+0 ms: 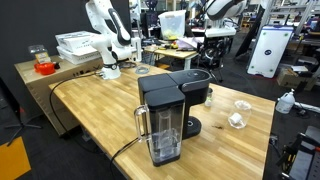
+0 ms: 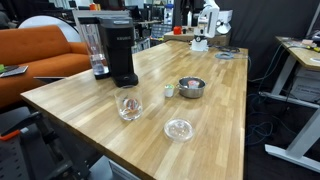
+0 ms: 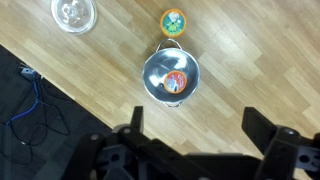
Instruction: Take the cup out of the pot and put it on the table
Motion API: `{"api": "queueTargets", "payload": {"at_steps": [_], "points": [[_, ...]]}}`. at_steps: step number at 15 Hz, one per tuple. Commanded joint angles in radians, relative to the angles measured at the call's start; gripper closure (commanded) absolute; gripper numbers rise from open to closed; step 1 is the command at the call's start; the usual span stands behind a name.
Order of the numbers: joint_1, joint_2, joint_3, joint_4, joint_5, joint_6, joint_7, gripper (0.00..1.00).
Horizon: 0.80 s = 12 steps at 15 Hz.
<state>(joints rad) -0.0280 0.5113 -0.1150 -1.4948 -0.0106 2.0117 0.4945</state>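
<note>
Gripper (image 3: 196, 114) spread wide, empty, above pot (image 3: 152, 68). Cup (image 3: 175, 82) inside pot, off-centre; pot on table (image 3: 250, 60). Cup looks small, light, rigid, likely plastic. Pot wall close, so probably pinch rim from above, gentle squeeze.

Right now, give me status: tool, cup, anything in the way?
Tool open, empty. Cup in pot, not yet on table. Second small cup beside pot; pot mouth uncovered.
</note>
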Motion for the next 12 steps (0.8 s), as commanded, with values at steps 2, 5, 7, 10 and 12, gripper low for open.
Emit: {"api": "queueTargets", "payload": {"at_steps": [2, 5, 7, 10, 12], "points": [[-0.032, 0.162, -0.009, 0.168, 0.061, -0.024, 0.013, 0.00], [-0.050, 0.260, -0.002, 0.257, 0.113, -0.030, 0.012, 0.00], [-0.057, 0.314, 0.000, 0.313, 0.145, -0.044, 0.019, 0.00], [-0.039, 0.303, -0.015, 0.273, 0.128, -0.006, 0.009, 0.00], [-0.041, 0.308, -0.014, 0.288, 0.129, -0.014, 0.010, 0.00]]}}
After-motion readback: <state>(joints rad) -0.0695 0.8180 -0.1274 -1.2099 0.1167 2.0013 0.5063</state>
